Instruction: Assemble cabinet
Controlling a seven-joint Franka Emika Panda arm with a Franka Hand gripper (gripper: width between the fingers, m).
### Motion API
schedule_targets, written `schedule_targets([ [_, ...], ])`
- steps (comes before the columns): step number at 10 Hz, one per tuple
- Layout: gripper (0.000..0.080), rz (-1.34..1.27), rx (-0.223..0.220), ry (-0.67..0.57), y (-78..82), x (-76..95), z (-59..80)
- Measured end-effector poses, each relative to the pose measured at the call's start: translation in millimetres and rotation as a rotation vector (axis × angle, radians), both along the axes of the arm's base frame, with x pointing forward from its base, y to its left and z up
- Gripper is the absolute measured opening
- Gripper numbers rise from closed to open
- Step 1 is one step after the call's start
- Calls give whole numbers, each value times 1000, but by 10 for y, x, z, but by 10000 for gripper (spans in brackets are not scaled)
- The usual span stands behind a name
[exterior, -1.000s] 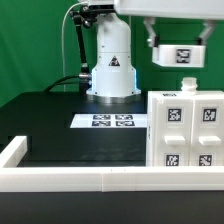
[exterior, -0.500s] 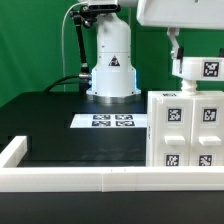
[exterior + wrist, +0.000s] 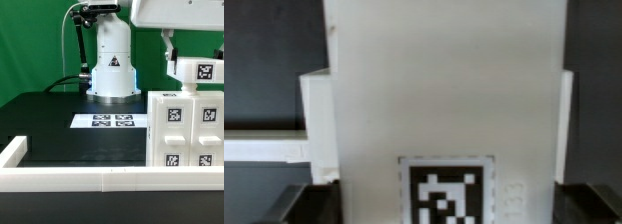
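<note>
Jaws closed on block point(image 3: 197, 72) — gripper point(image 3: 192, 60) holds it upright just above cabinet point(image 3: 186, 130) top, probably to seat it | cabinet stands on table point(image 3: 55, 125), marker board point(image 3: 113, 121) beside, exterior view's left.

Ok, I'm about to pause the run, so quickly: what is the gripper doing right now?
The gripper is closed on a small white plastic block with a black-and-white square tag, held in the air above the large white boxy cabinet.

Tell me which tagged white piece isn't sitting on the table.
The small tagged block, up over the cabinet at the exterior view's right. The cabinet and the flat marker board both rest on the black table.
</note>
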State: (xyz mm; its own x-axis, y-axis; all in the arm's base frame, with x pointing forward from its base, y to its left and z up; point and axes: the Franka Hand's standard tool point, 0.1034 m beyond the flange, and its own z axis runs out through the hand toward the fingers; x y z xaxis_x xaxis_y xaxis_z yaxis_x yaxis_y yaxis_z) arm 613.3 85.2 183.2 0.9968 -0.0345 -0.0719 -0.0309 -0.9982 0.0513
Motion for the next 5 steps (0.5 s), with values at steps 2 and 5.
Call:
schedule_targets([
  [2, 560, -2, -4, 11, -75, -36, -51],
  [5, 560, -7, -4, 2, -107, -47, -123],
])
